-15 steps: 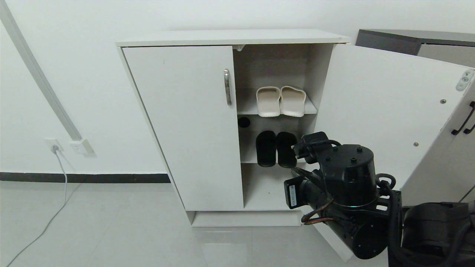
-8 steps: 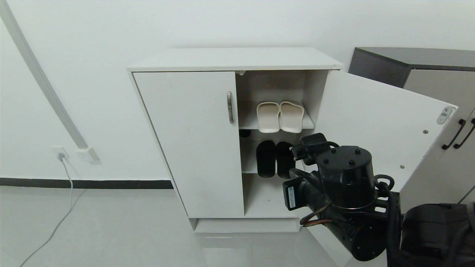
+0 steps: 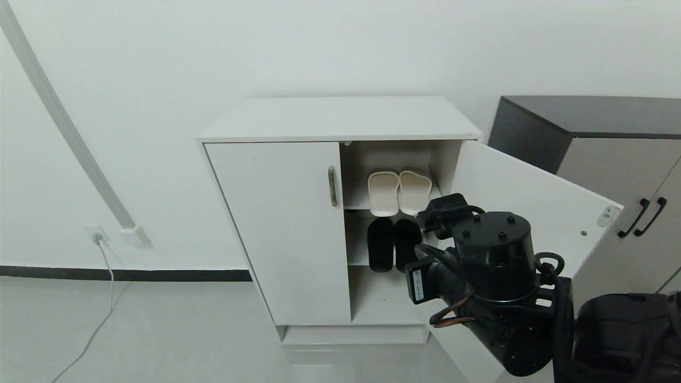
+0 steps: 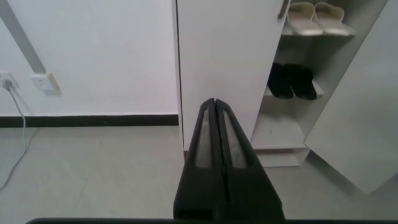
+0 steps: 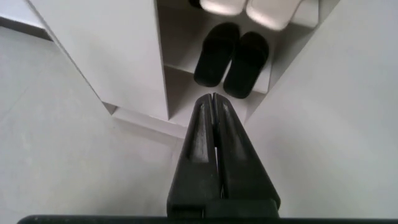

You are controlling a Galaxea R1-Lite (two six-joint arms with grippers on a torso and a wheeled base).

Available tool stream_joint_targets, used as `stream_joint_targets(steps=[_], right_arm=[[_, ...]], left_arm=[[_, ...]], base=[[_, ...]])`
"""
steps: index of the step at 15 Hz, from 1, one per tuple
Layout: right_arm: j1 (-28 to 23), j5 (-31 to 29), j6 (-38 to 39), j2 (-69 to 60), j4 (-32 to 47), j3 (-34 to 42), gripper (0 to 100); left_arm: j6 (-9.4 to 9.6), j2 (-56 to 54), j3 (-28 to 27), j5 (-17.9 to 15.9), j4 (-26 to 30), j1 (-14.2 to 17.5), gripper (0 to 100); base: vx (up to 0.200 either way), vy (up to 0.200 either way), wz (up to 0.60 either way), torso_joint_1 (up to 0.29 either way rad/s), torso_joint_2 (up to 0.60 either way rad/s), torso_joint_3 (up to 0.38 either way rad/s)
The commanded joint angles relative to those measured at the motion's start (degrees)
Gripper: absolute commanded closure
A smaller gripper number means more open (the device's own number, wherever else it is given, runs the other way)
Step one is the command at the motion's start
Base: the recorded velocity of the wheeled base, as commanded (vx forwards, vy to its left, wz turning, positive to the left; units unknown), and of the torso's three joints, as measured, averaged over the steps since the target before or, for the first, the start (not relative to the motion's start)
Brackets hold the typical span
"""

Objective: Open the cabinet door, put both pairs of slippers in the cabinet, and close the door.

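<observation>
The camera has risen higher above the cabinet [image 3: 276, 229]; left hand [image 4: 214, 102] and right hand [image 5: 213, 98] pinched closed, empty.

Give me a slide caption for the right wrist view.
Shut right tool facing open cabinet, black slippers shelved below the white pair.

Door [image 3: 524, 205] bottom behind right arm [image 3: 495, 271]
</observation>
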Motion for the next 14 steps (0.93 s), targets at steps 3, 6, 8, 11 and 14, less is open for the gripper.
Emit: stream_joint_targets(steps=[3, 6, 8, 11, 14], right_arm=[[0.0, 0.0, 0.0, 0.2, 0.0, 0.3, 100], [0.0, 0.0, 0.0, 0.2, 0.0, 0.3, 100], [0.0, 0.0, 0.0, 0.2, 0.0, 0.4, 100], [0.0, 0.0, 0.0, 0.2, 0.0, 0.4, 100], [-0.2, 0.1, 0.1, 0.2, -0.3, 0.6, 100]], left_arm=[[-0.02, 0.1, 0.0, 0.0, 0.0, 0.0, 100], [-0.10, 0.1, 0.0, 0.0, 0.0, 0.0, 100], [-0.10, 0.1, 0.0, 0.0, 0.0, 0.0, 100], [-0.10, 0.1, 0.0, 0.0, 0.0, 0.0, 100], [-0.10, 0.1, 0.0, 0.1, 0.0, 0.0, 100]], base=[[0.000, 0.000, 0.00, 0.172, -0.49, -0.321], [0.000, 0.000, 0.00, 0.196, -0.50, -0.317], [0.000, 0.000, 0.00, 0.220, -0.52, -0.308], [0.000, 0.000, 0.00, 0.227, -0.53, -0.305], [0.000, 0.000, 0.00, 0.245, -0.57, -0.329]])
